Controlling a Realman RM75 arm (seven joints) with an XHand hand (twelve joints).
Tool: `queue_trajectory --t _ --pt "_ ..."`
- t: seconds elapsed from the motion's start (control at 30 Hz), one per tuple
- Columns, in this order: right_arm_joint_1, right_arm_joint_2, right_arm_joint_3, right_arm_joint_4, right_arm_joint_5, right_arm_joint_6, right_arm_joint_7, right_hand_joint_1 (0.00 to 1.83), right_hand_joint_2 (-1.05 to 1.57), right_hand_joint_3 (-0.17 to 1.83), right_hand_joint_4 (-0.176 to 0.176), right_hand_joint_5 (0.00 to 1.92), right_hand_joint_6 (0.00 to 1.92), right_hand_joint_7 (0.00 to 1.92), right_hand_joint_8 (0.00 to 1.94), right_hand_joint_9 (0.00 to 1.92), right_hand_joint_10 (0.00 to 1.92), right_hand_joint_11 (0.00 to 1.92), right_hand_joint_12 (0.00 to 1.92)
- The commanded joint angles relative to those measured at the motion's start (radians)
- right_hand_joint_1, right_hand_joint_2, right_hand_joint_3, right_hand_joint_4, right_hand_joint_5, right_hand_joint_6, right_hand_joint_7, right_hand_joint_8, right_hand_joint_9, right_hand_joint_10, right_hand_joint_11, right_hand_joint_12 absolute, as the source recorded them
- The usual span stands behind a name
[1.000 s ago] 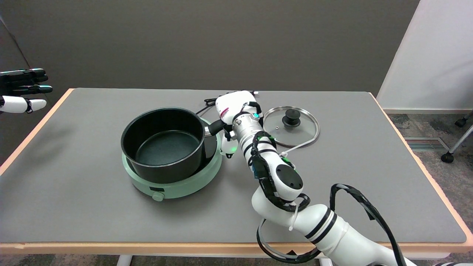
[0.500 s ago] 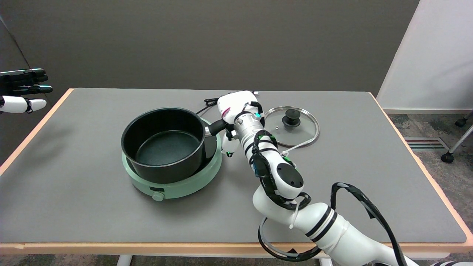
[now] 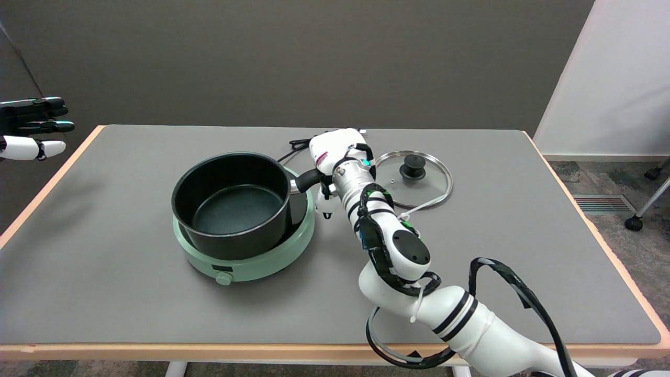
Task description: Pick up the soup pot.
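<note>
My right hand (image 3: 328, 157) wraps the handle (image 3: 309, 180) at the pot's (image 3: 233, 201) three o'clock side. The pot sits on the green burner (image 3: 246, 262), with the lid (image 3: 416, 178) further toward three o'clock.

A black soup pot (image 3: 233, 201) sat on a pale green hotplate (image 3: 246, 262) near the middle of the grey table (image 3: 104, 293). The right hand (image 3: 331, 157) was wrapped around the pot's black handle (image 3: 308, 180), which stuck out to the picture's right. A glass lid (image 3: 416, 178) with a black knob lay flat just beyond the wrist. A black cord (image 3: 294, 144) trailed behind the hotplate.
</note>
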Motion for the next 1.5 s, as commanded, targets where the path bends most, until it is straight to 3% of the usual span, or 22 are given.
queue_trajectory --t 0.03,0.17,0.3,0.37,0.4,0.43,0.5,0.6,0.9,1.07,1.17,1.23,1.27,1.37,1.4,1.5 --pt "-0.004 0.001 -0.003 -0.001 -0.002 0.013 -0.004 1.16 0.28 0.86 -0.094 1.57 1.57 1.57 1.57 1.57 1.57 1.57 1.57" --pt "-0.011 0.001 -0.008 0.008 0.002 0.014 -0.007 1.15 0.32 0.85 -0.095 1.58 1.58 1.58 1.58 1.58 1.58 1.58 1.58" --pt "-0.018 0.001 -0.009 0.022 0.040 0.014 0.000 1.15 0.47 0.68 -0.090 1.63 1.63 1.63 1.63 1.63 1.63 1.63 1.63" --pt "-0.019 0.001 -0.009 0.026 0.064 0.014 0.000 1.13 0.63 0.59 -0.051 1.79 1.79 1.79 1.79 1.79 1.79 1.79 1.79" --pt "-0.019 0.001 -0.011 0.028 0.070 0.014 -0.003 1.13 0.55 0.79 -0.011 1.92 1.92 1.92 1.92 1.92 1.92 1.92 1.92" --pt "-0.021 0.001 -0.013 0.030 0.079 0.014 -0.005 1.14 0.40 0.95 -0.011 1.92 1.92 1.92 1.92 1.92 1.92 1.92 1.92" --pt "-0.025 0.001 -0.013 0.033 0.086 0.019 -0.005 1.16 0.20 1.04 -0.012 1.92 1.92 1.92 1.92 1.92 1.92 1.92 1.92" --pt "-0.030 0.003 -0.008 0.037 0.088 0.027 0.001 1.22 0.07 0.86 -0.012 1.92 1.92 1.92 1.92 1.92 1.92 1.92 1.92" --pt "-0.034 0.012 -0.003 0.047 0.091 0.036 0.016 1.24 0.59 0.72 -0.019 1.92 1.92 1.92 1.92 1.92 1.92 1.92 1.92" --pt "-0.035 0.012 -0.001 0.047 0.091 0.036 0.029 1.24 0.65 0.71 -0.020 1.92 1.92 1.92 1.92 1.92 1.92 1.92 1.92" --pt "-0.037 0.012 0.001 0.052 0.091 0.035 0.056 1.04 0.87 0.79 -0.021 1.92 1.92 1.92 1.92 1.92 1.92 1.92 1.92" --pt "-0.037 0.014 0.003 0.054 0.091 0.035 0.060 0.83 0.68 1.03 -0.024 1.92 1.92 1.92 1.92 1.92 1.92 1.92 1.92" --pt "-0.038 0.014 0.004 0.055 0.091 0.036 0.060 0.64 0.74 0.79 -0.020 1.92 1.92 1.92 1.92 1.92 1.92 1.92 1.92" --pt "-0.040 0.014 0.006 0.055 0.091 0.036 0.067 0.53 1.17 0.28 -0.025 1.92 1.92 1.92 1.92 1.92 1.92 1.92 1.92" --pt "-0.040 0.014 0.006 0.055 0.091 0.036 0.072 0.56 1.32 0.19 -0.027 1.92 1.92 1.92 1.92 1.92 1.92 1.92 1.92" --pt "-0.041 0.015 0.006 0.054 0.085 0.038 0.091 0.74 1.30 0.19 -0.025 1.92 1.92 1.92 1.92 1.92 1.92 1.92 1.92"
